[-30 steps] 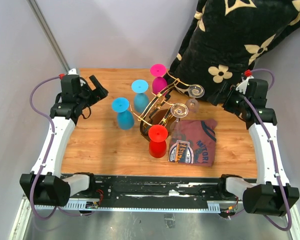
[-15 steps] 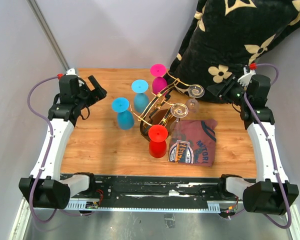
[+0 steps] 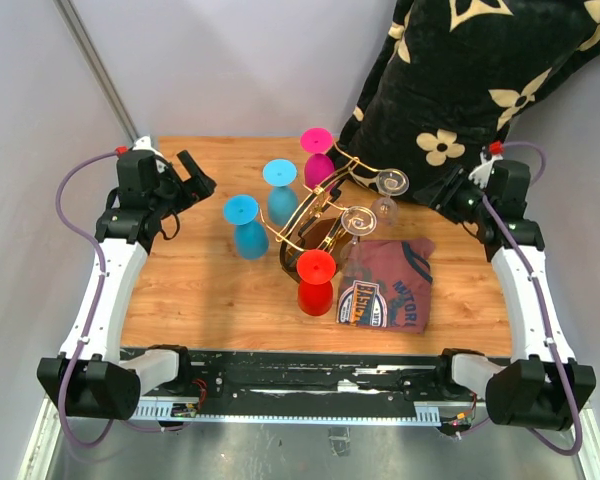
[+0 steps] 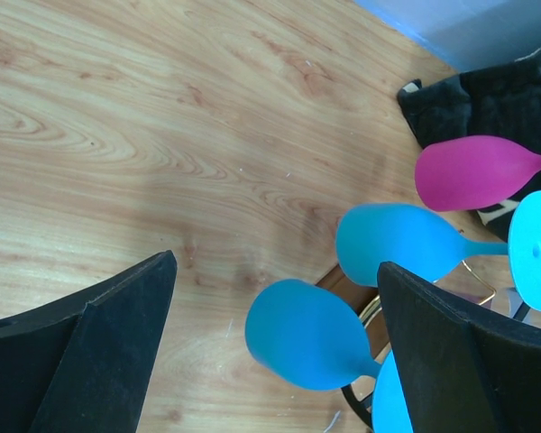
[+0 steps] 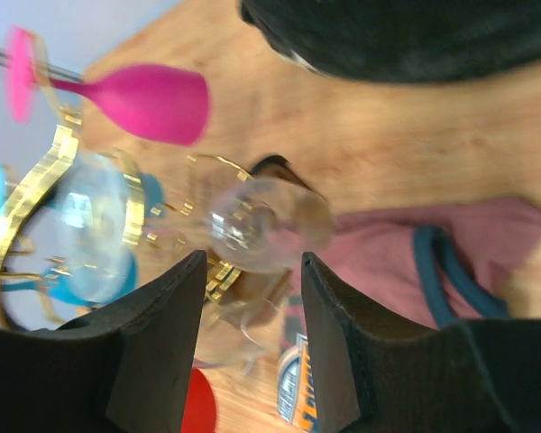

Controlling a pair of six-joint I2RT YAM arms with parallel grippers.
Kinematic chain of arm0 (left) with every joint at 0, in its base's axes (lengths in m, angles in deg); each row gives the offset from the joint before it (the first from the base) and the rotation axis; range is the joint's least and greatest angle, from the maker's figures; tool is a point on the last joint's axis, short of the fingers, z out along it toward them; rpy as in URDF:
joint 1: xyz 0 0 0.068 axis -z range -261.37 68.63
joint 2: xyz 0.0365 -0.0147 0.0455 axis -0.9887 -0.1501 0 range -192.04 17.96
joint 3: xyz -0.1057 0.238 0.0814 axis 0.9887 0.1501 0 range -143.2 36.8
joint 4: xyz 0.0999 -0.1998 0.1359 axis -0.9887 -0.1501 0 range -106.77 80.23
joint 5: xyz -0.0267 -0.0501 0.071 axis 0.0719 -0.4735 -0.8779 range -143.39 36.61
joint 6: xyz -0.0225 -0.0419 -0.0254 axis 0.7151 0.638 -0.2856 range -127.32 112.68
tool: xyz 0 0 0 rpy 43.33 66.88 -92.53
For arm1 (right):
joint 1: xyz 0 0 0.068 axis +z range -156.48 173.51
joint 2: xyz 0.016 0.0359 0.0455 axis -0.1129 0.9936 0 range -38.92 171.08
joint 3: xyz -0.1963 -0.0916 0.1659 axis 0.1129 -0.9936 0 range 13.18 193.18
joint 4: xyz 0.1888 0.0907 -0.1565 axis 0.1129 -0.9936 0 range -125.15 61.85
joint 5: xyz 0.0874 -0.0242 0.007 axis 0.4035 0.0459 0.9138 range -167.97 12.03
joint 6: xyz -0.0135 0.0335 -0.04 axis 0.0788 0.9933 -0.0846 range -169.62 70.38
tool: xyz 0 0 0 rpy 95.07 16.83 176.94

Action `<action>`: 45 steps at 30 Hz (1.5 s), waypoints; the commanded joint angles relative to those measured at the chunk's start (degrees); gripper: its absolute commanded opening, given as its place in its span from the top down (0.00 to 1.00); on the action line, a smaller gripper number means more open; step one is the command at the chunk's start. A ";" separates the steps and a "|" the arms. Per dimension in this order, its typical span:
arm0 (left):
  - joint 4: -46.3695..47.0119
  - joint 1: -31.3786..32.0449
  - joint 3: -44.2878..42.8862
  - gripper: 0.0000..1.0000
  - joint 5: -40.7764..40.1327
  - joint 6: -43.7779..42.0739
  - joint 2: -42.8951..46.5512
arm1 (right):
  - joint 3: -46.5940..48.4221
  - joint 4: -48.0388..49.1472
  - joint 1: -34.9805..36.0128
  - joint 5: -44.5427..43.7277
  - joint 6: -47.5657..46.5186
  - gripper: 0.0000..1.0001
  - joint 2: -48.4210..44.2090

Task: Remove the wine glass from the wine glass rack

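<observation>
The wine glass rack (image 3: pixel 325 203), gold wire on a dark oval base, stands mid-table with upside-down glasses on it: magenta (image 3: pixel 317 158), two blue (image 3: pixel 247 228), red (image 3: pixel 315 283) and two clear ones. My right gripper (image 3: pixel 447 190) is just right of the rack, apart from the nearest clear wine glass (image 3: pixel 386 192). In the right wrist view that clear wine glass (image 5: pixel 257 225) lies just beyond the partly open right gripper (image 5: pixel 252 262), untouched. My left gripper (image 3: pixel 195 175) stands wide open to the left of the rack. In its wrist view a blue glass (image 4: pixel 307 334) shows between the left gripper's (image 4: pixel 275 266) fingers, but farther off.
A black cushion with cream flowers (image 3: pixel 470 80) leans at the back right, close behind my right arm. A maroon printed T-shirt (image 3: pixel 388 285) lies on the wooden table (image 3: pixel 190 290) right of the rack. Grey walls enclose the back and sides.
My right arm shifted only slightly near the rack, and its jaws narrowed from wide open. The left arm has barely moved.
</observation>
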 commanded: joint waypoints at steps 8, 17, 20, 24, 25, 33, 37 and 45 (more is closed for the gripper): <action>-2.07 0.25 -1.53 0.00 -3.38 -1.51 1.25 | -17.55 -8.18 6.87 -4.19 -4.32 0.40 -0.30; -2.00 0.24 -0.07 0.00 -1.94 -1.05 1.71 | -18.72 -8.15 14.57 -6.00 -2.62 0.17 4.61; -2.48 0.24 -0.46 0.00 -2.58 -1.24 1.82 | -19.37 -8.73 14.85 -7.41 -3.15 0.13 6.87; -2.11 0.24 -0.54 0.00 -1.82 -0.99 2.01 | -18.99 -9.06 15.89 -7.70 -4.49 0.08 11.21; -2.08 0.24 -0.49 0.00 -1.69 -0.94 1.89 | -18.35 -9.80 16.66 -8.18 -5.08 0.05 12.47; -1.88 0.24 -0.63 0.00 -0.72 -0.62 1.99 | -13.47 -18.36 20.80 -23.53 -8.18 0.02 20.38; -2.09 0.24 -0.87 0.00 -0.40 -0.51 2.04 | -15.79 -18.62 12.96 -28.14 -8.11 0.02 19.64; -2.51 0.24 -0.39 0.00 -0.05 -0.88 2.31 | -17.21 -22.88 -3.07 -38.34 -9.22 0.01 1.72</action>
